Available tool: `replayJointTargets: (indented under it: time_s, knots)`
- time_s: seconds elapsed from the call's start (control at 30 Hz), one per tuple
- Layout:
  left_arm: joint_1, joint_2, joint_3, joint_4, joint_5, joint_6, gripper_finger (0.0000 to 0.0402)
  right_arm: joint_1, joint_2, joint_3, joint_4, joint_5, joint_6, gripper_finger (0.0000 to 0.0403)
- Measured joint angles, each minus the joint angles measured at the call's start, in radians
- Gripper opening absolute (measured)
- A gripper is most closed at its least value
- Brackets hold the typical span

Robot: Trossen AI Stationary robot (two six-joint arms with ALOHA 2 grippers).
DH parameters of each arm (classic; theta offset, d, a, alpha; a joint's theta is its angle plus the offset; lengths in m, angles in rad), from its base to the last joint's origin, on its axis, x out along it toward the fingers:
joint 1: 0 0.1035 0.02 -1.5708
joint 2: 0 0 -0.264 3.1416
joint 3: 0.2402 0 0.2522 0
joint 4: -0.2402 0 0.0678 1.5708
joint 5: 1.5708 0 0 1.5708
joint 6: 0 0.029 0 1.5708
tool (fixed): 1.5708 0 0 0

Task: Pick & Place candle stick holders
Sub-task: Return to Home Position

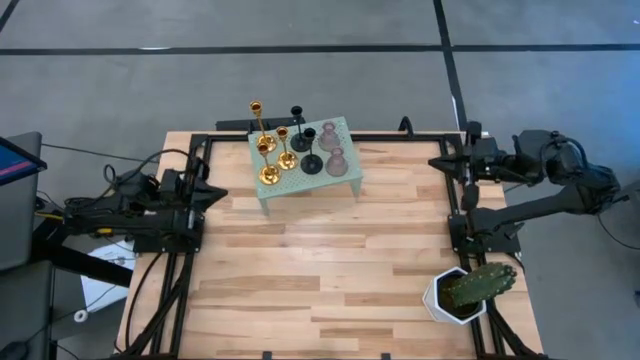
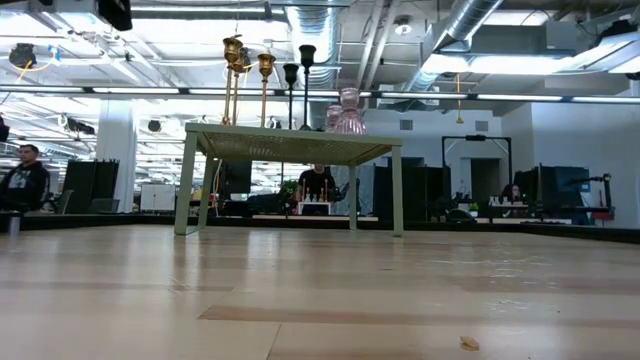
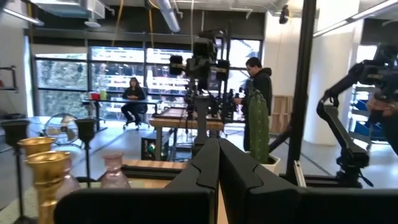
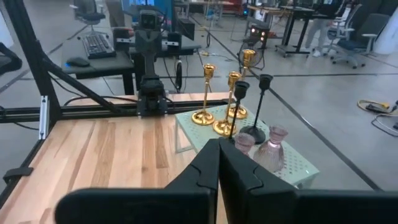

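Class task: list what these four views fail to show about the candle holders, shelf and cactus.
Low view: the shelf top's edge hides the gold holders' bases.
Left wrist view: the left gripper blocks the pink holder's lower part.
Right wrist view: the right gripper covers the nearer pink holder's base.
Low view: the cactus is outside the frame.

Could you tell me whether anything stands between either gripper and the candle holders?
Nothing visible: only bare table lies between the left gripper, the right gripper and the holders on the shelf; the cactus stands aside.
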Motion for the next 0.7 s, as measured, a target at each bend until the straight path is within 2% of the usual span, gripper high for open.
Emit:
replayJointTargets:
  time_s: [0.3,0.7]
  knots:
    - [0.0,-0.02,0.055,-0.158,-0.088,0.0,0.0004,0.0,-0.174,-0.153,0.053,0.0,0.051,0.0]
    - [0.0,-0.023,0.067,-0.182,-0.089,0.0,0.0004,-0.001,-0.445,-0.334,0.124,0.0,0.045,0.0]
